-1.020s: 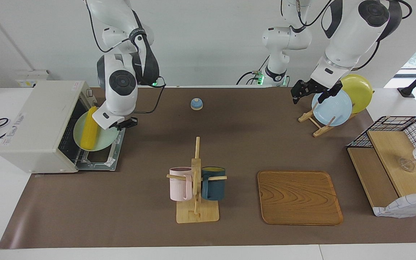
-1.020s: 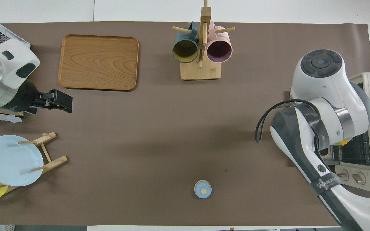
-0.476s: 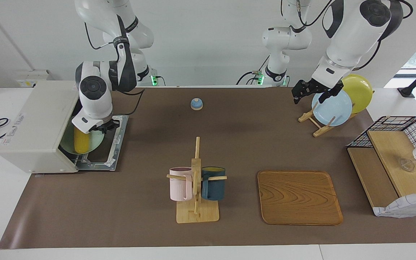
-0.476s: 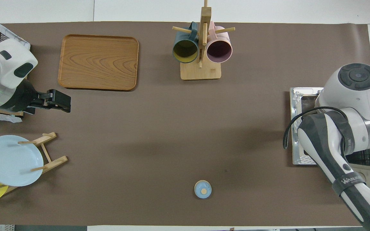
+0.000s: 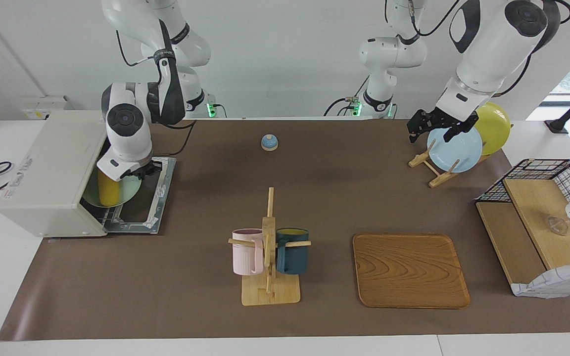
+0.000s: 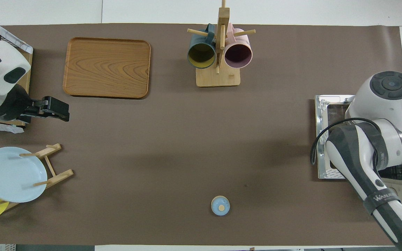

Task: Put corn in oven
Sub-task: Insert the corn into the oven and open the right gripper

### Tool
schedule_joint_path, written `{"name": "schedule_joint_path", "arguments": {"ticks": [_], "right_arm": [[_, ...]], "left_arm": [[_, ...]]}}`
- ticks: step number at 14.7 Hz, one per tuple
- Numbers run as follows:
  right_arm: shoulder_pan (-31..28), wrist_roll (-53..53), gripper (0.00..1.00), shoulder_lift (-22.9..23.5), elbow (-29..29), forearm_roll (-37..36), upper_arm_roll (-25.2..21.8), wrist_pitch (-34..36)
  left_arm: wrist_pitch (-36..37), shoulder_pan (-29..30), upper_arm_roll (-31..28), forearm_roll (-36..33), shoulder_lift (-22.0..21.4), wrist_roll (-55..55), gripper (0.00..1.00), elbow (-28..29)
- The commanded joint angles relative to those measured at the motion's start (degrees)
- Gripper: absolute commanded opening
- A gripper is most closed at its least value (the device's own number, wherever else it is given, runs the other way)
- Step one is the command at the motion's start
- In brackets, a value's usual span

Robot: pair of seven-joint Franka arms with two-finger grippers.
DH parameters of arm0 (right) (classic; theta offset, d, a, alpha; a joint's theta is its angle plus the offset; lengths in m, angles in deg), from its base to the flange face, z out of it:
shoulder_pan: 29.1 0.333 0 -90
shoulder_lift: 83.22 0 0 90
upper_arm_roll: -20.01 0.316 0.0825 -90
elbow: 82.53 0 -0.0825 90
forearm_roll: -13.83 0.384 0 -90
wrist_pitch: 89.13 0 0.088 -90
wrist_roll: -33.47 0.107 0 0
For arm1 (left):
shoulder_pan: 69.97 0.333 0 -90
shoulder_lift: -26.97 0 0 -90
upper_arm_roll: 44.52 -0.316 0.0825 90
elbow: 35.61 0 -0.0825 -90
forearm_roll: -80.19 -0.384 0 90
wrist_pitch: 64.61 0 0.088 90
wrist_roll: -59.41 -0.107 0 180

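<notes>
Corn (image 5: 107,189) lies on a pale green plate (image 5: 125,194) in the mouth of the oven (image 5: 50,173), over its dropped door at the right arm's end of the tabletop. The right gripper (image 5: 134,171) is at the plate's rim; I cannot tell whether its fingers grasp it. The left gripper (image 5: 437,127) hangs with fingers spread above the table between the blue plate's rack and the wooden tray.

Robot lab — two Franka arms (image 5: 131,123)
</notes>
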Motion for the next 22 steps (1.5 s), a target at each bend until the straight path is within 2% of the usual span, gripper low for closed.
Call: {"name": "schedule_joint_path", "arguments": {"ticks": [1, 14, 15, 16, 17, 19, 22], "right_arm": [[-4.0, -4.9, 0.0, -1.4, 2.3, -0.2, 0.6, -1.3], [-4.0, -4.9, 0.0, -1.5, 3.8, 0.6, 0.7, -5.3], [-4.1, -5.1, 0.1, -1.4, 3.8, 1.0, 0.7, -5.3], [-4.0, -5.1, 0.25, -1.4, 3.7, 1.4, 0.7, -5.2], [-3.6, -5.0, 0.32, -1.4, 3.4, 1.8, 0.7, -4.7], [-3.1, -5.1, 0.42, -1.2, 2.0, 2.6, 0.7, -2.4], [-1.1, -5.1, 0.46, -0.5, -4.1, 3.2, 1.3, 3.9]], "left_arm": [[0.4, 1.1, 1.0, -1.2, -1.1, -1.0, 1.0, 1.0], [0.2, 1.1, 0.8, -1.1, -1.6, -0.5, 1.0, 1.0], [-0.1, 1.2, 0.7, -1.1, -1.6, -0.5, 1.0, 1.0], [0.1, 1.2, 0.6, -1.1, -1.7, -0.5, 1.0, 1.0], [0.1, 1.2, 0.5, -1.1, -1.7, -0.5, 1.0, 1.0], [0.1, 1.2, 0.5, -1.1, -1.7, -0.5, 1.0, 1.0], [0.0, 1.2, 0.5, -1.1, -1.7, -0.5, 1.0, 1.0]]}}
